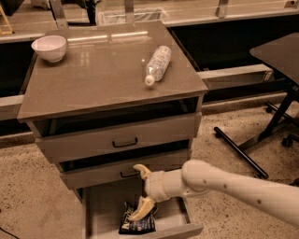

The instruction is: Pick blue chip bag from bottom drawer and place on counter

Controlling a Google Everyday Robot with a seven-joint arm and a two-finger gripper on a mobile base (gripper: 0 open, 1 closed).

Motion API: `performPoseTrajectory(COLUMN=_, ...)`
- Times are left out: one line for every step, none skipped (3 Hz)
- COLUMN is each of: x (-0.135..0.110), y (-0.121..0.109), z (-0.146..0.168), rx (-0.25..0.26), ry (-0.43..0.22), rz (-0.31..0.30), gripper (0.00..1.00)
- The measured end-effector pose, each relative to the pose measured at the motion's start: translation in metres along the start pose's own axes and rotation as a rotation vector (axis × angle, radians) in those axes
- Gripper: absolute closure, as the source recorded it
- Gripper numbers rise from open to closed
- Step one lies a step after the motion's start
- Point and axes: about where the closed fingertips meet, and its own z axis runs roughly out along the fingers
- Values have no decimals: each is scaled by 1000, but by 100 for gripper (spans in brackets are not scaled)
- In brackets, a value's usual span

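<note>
Beneath spread gripper point(141, 192), blue chip bag point(139, 225)

The floor point(32, 196) is pale and sandy, full of little dark and light specks. A grey-brown cabinet point(154, 130) stands in the middle of it. Behind the cabinet a long pale ledge point(233, 73) runs across the room, with dark panels point(233, 46) above it. Grey metal posts point(57, 11) stand up along the far back. On the right is a dark table point(280, 51) with a flat surface. Its black legs point(240, 151) stretch over the floor, and several small wheels show. The light is warm and a bit dim. The pincer point(134, 193) hangs low in front of the cabinet, fingers spread wide.
</note>
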Motion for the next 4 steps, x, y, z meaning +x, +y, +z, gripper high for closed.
performPoseTrajectory(x=-1, y=-17, z=43, rx=61, ry=-136, rz=-55, gripper=0)
performPoseTrajectory(x=29, y=-57, z=55, rx=140, ry=-209, rz=-49, gripper=0)
performPoseTrajectory(x=76, y=-53, z=72, rx=62, ry=-142, rz=-5, gripper=0)
performPoseTrajectory(x=160, y=-30, z=85, rx=-39, ry=-77, rz=8, gripper=0)
